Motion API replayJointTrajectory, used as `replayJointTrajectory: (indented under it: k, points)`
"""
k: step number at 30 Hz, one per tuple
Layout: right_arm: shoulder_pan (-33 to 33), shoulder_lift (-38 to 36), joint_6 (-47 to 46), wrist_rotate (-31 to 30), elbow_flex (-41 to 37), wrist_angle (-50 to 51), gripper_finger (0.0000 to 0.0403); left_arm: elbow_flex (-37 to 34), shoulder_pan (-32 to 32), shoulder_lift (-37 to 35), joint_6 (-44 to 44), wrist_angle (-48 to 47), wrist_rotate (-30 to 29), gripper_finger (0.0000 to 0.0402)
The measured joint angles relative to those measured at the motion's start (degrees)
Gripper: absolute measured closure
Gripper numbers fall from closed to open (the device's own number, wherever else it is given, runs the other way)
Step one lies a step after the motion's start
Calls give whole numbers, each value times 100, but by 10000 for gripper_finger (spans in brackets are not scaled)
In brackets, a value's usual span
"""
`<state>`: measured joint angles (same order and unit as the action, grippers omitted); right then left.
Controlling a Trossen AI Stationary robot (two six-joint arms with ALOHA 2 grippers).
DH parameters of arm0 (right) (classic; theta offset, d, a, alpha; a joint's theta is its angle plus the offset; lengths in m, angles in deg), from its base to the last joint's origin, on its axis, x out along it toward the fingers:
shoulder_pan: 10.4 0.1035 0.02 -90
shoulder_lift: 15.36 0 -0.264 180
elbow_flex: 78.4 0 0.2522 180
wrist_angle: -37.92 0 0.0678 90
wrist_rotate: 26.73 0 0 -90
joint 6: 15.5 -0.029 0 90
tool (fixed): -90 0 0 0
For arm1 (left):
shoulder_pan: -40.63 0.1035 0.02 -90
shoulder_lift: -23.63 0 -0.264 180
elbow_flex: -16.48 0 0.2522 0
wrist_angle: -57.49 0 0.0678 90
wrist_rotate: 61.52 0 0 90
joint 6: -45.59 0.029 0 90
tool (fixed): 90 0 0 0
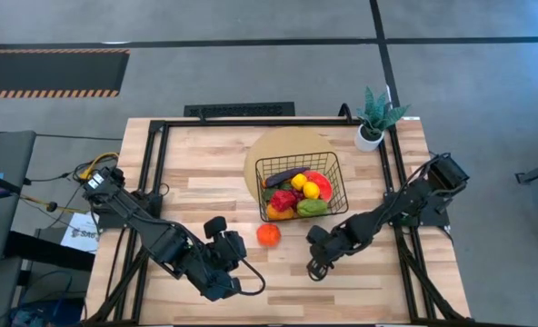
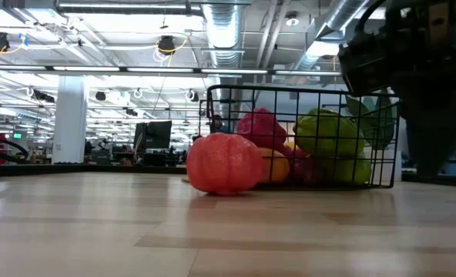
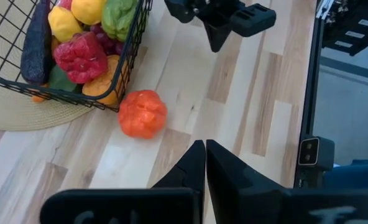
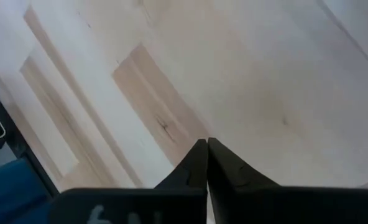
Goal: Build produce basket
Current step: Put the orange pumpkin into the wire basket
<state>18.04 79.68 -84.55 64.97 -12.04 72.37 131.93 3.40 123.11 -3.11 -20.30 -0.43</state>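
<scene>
Produce is nearly all loaded: the black wire-grid basket (image 1: pixel 334 163) sits just below and right of the middle of the high view, on a round tan woven mat (image 1: pixel 278 145), holding a purple eggplant (image 1: pixel 284 177), yellow lemons (image 1: pixel 304 185), a red pepper (image 1: pixel 283 200) and green pieces. One orange-red round fruit (image 1: pixel 268 234) remains on the pale wooden table (image 1: pixel 205 173), just below the basket's lower left corner; I cannot tell whether the two touch. My left gripper (image 1: pixel 219 227) hovers just left of that fruit, and its wrist view shows both fingers (image 3: pixel 193 165) pressed together, pinching nothing. My right gripper (image 1: pixel 319 240) waits to the right of the fruit, below the basket, fingers (image 4: pixel 199 158) likewise together over bare wood. As I judge it, the risks start with those closed fingers: descending without spreading them would knock the round fruit and send it rolling, perhaps under the basket's flared side. A low carry could catch the wire rim and drag the basket off its mat, and the potted green plant (image 1: pixel 374 116) at upper right sits near that side.
</scene>
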Motion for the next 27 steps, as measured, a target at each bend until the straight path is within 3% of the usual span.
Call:
replayJointTrajectory:
  k: [13,22,27]
  points:
    - [4,-4,-101,526,0,-206,308,0,0,-2,88,4,-170,402]
    - [-224,-22,275,1503,356,-3202,299,0,55,-2,182,-105,-483,401]
    - [-418,-397,1314,1636,1250,-2417,321,0,66,-2,23,-247,-619,401]
